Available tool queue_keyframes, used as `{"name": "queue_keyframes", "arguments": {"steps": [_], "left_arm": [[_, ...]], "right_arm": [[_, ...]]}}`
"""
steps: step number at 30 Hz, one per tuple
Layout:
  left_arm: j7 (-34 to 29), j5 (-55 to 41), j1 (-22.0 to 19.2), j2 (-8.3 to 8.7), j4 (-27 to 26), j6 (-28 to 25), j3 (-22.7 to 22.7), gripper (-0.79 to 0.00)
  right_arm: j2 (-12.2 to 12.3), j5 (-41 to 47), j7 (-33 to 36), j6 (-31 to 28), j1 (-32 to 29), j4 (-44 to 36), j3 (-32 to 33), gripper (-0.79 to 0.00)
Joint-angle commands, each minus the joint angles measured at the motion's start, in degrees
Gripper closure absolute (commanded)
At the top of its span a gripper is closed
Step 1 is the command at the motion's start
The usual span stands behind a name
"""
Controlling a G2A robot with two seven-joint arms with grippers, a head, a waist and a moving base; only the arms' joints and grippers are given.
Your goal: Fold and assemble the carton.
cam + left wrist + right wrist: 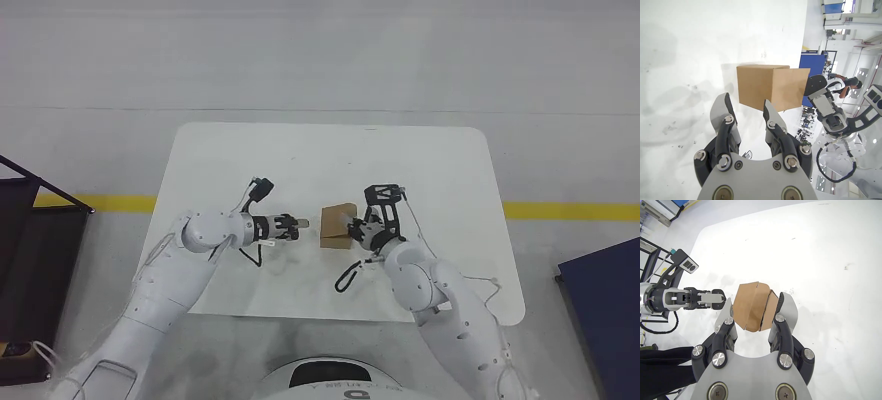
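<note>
Right claw (755, 300) is open at the flaps of the cardboard box (749, 306) on the table (440, 170). Left claw (745, 98) hangs spread, empty, just beside it.

A white table (430, 160) with rounded corners stands on a pale grey floor (300, 60); a yellow line (570, 211) painted on the floor runs behind it on both sides. The tabletop is smooth and matt, marked with dark scuffs (848, 266) and faint grey smudges, thickest towards the robot's side. A single brown cardboard carton (336, 226) sits near the middle of the table, a little towards the near edge. It is a small box with plain sides, and the flaps at one end are partly folded inward. Whether its underside rests flat on the surface cannot be told
</note>
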Motion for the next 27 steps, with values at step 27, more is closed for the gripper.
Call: {"name": "queue_keyframes", "arguments": {"steps": [27], "left_arm": [[1.61, -3.01, -3.05, -1.66, 5.42, -1.15, 6.42, -0.305]], "right_arm": [[-1.07, 0.07, 2.3, -0.82, 3.71, 2.94, -5.36, -0.4]]}}
